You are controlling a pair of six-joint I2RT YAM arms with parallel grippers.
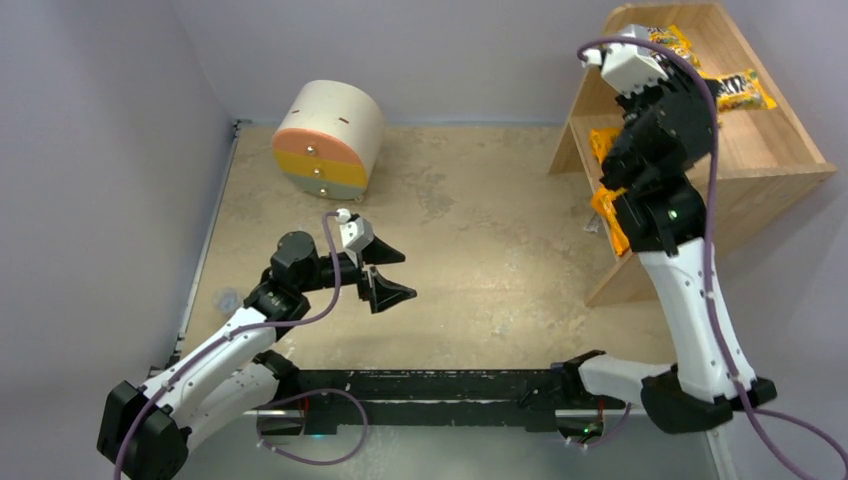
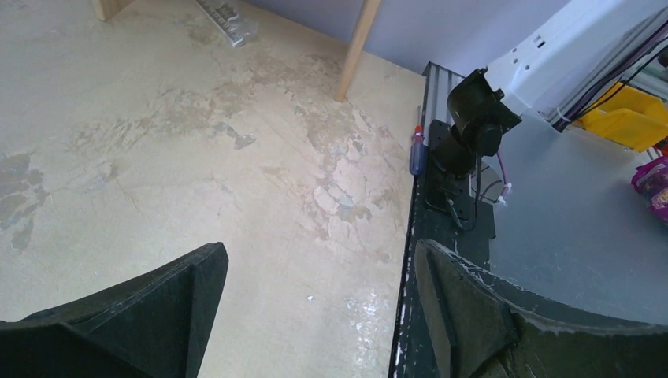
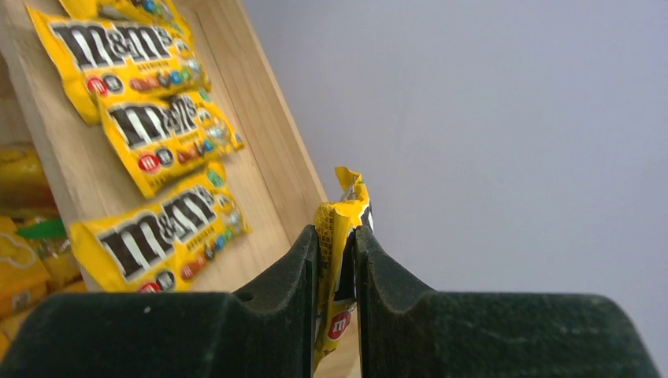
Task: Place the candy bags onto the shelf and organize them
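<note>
The light wood shelf [image 1: 770, 150] stands at the back right. My right gripper [image 3: 337, 236] is shut on a yellow M&M's packet [image 3: 343, 209] and holds it on edge over the shelf's upper board [image 3: 260, 181]. Three M&M's packets [image 3: 169, 138] lie in a row on that board, and a fourth shows at the top edge. Two of them show in the top view [image 1: 740, 90]. Two orange bags [image 1: 610, 215] sit on the lower tier, partly hidden by my right arm. My left gripper [image 1: 392, 272] is open and empty above the table's middle, also in its wrist view [image 2: 319, 260].
A round cream cabinet [image 1: 328, 140] with orange, yellow and green drawers stands at the back left. A clear plastic scrap [image 2: 228, 20] lies by the shelf's leg [image 2: 358, 47]. A blue and red screwdriver [image 2: 417, 150] rests by the black base rail [image 1: 440, 385].
</note>
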